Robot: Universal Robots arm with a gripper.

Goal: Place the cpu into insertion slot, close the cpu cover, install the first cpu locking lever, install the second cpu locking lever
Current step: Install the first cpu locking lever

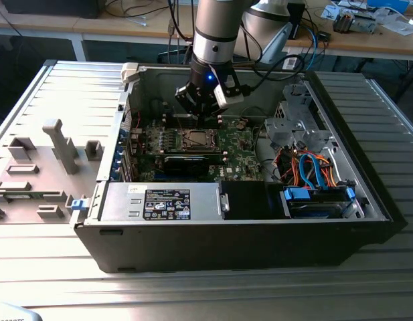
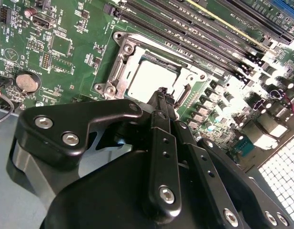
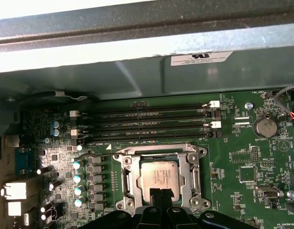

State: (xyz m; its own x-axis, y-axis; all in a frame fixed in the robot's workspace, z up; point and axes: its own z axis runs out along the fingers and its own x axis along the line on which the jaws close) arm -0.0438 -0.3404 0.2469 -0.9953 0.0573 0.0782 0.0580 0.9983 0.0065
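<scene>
Gripper (image 2: 161,93) pinched shut, empty, beside the cpu cover (image 3: 131,180) lying over the cpu (image 3: 158,175) in the insertion slot (image 1: 195,140), twelve o'clock from it in the exterior view. We fear a slip off the frame gouging the motherboard (image 3: 232,162).

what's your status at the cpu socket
hand shut, empty, tips over cpu edge. cpu seated, cover down around it. nothing in the way.
</scene>
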